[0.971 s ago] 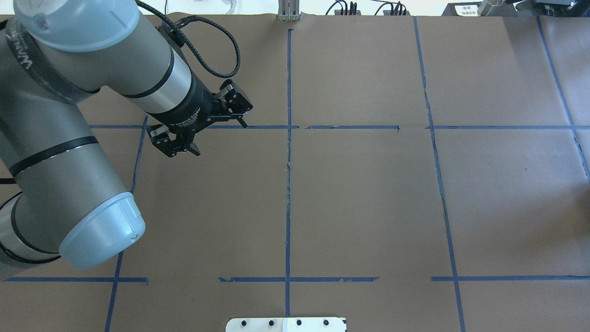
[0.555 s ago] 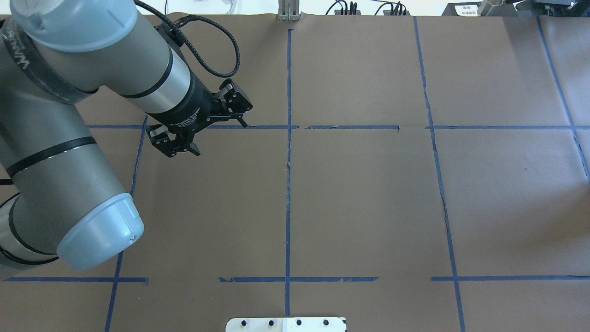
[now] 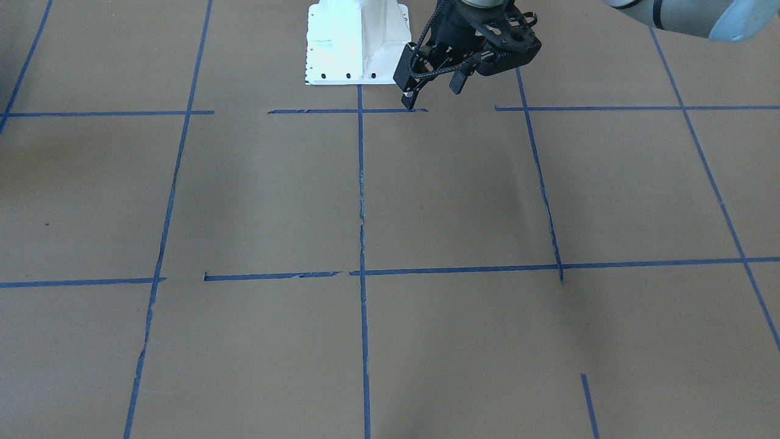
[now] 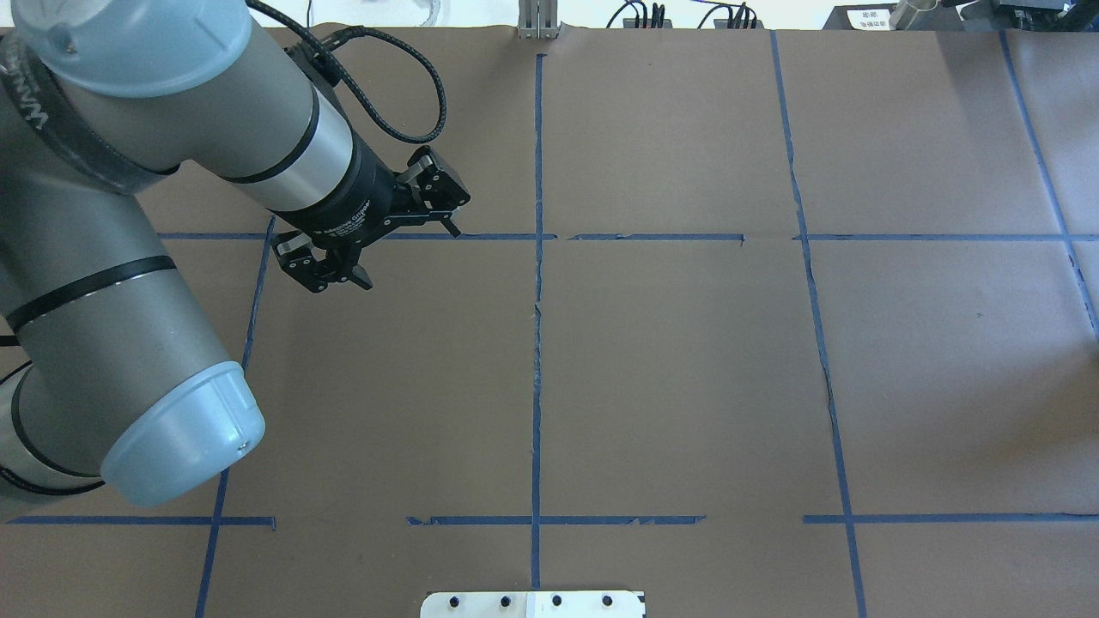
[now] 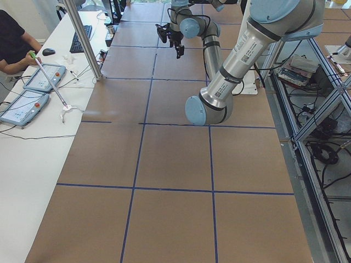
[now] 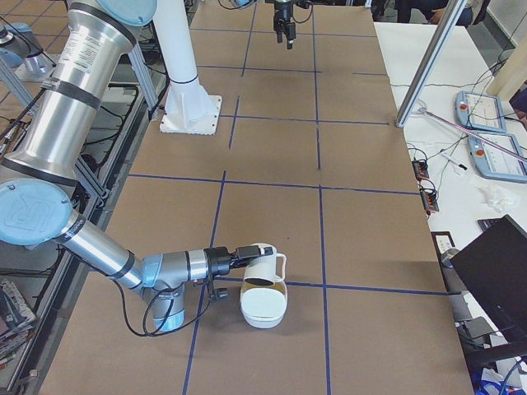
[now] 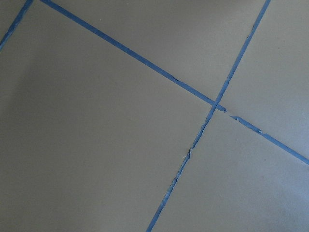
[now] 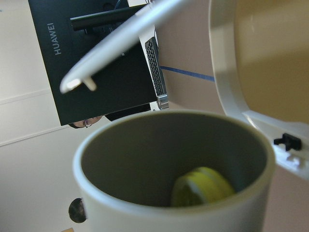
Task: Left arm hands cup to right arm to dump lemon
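The white cup (image 6: 263,267) hangs tilted at the tip of my right arm's gripper (image 6: 240,255), over a white bowl (image 6: 263,313). That gripper is shut on the cup. In the right wrist view the cup's grey inside (image 8: 145,159) fills the lower middle of the frame, with the yellow lemon (image 8: 203,186) lying in it and the bowl's rim (image 8: 224,72) behind. My left gripper (image 4: 409,256), wrapped in braided cable, is open and empty above the brown table; it also shows in the front view (image 3: 432,94) and far away in the right side view (image 6: 286,34).
The table is brown paper with blue tape lines (image 4: 537,343). The robot's white base (image 3: 356,42) stands at the table's edge. A black monitor (image 6: 494,271) and control tablets (image 6: 486,132) lie on the side bench. An operator (image 5: 13,44) sits at the white desk.
My left arm's elbow has drifted slightly left and down. The left gripper stays open and near the same spot.
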Action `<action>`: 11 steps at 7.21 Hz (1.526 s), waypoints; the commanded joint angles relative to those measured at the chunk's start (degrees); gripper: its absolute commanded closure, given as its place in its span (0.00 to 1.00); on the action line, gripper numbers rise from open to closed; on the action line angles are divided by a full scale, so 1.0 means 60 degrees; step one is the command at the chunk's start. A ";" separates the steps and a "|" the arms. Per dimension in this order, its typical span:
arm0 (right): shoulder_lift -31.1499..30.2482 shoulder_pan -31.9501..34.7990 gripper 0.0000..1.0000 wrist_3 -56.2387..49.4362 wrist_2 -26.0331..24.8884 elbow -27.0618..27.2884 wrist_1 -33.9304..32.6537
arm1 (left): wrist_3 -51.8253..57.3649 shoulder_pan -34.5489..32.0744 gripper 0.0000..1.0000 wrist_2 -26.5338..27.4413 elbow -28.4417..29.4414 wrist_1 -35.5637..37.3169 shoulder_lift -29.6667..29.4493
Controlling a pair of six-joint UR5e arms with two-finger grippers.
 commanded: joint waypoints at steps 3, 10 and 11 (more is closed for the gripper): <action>0.0306 0.0244 0.97 0.2537 -0.0064 -0.1013 0.2363 | -0.0011 0.0000 0.00 0.0022 -0.0103 0.0011 0.0001; 0.0528 0.0316 0.97 0.4550 -0.0371 -0.1031 0.2676 | -0.0070 0.0000 0.00 0.0285 -0.0498 0.0143 0.0118; 0.0586 0.0317 0.97 0.4391 -0.0386 -0.0988 0.2604 | -0.0070 0.0000 0.00 0.0285 -0.0498 0.0128 0.0118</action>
